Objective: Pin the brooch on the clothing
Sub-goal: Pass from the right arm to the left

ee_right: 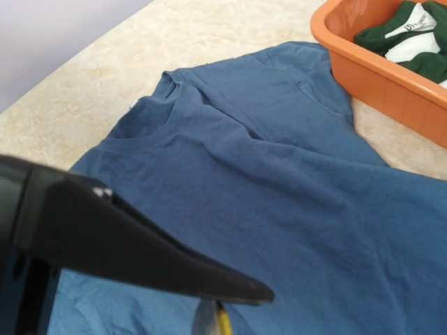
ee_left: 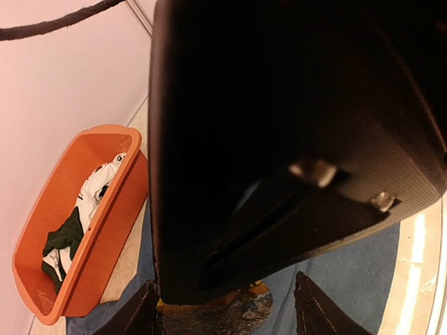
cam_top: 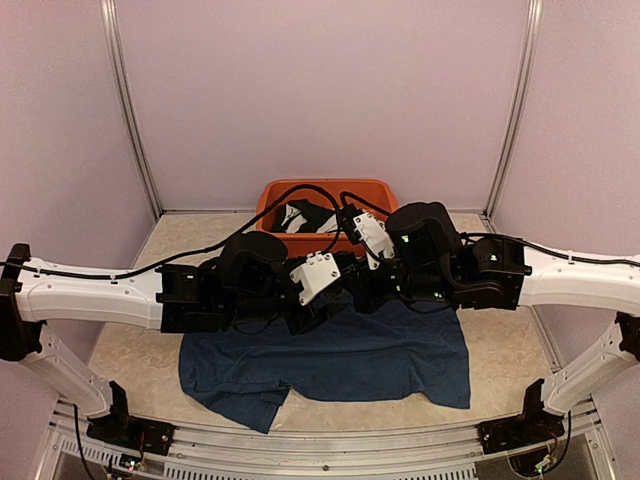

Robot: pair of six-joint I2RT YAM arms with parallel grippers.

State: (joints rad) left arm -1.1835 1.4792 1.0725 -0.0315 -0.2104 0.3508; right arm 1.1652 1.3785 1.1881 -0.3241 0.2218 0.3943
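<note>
The dark navy T-shirt (cam_top: 340, 365) lies spread flat on the table, collar toward the left side. Both grippers meet above its middle. The brooch (ee_left: 223, 310) is a round disc with an orange-yellow rim and a dark mottled face, well above the shirt (ee_left: 356, 265). My right gripper (cam_top: 358, 283) is shut on the brooch, and its black housing (ee_left: 279, 125) hides the disc's upper part. My left gripper (ee_left: 227, 314) is open, its fingers (ee_left: 136, 314) standing either side of the disc. In the right wrist view the brooch (ee_right: 218, 322) shows edge-on at the bottom, under the left gripper's black finger (ee_right: 140, 251).
An orange tub (cam_top: 275, 195) holding black, green and white garments stands at the back, just beyond the shirt's far sleeve. Bare beige tabletop (ee_right: 209, 35) surrounds the shirt. Lilac walls close in the back and sides, and a metal rail (cam_top: 300, 440) runs along the near edge.
</note>
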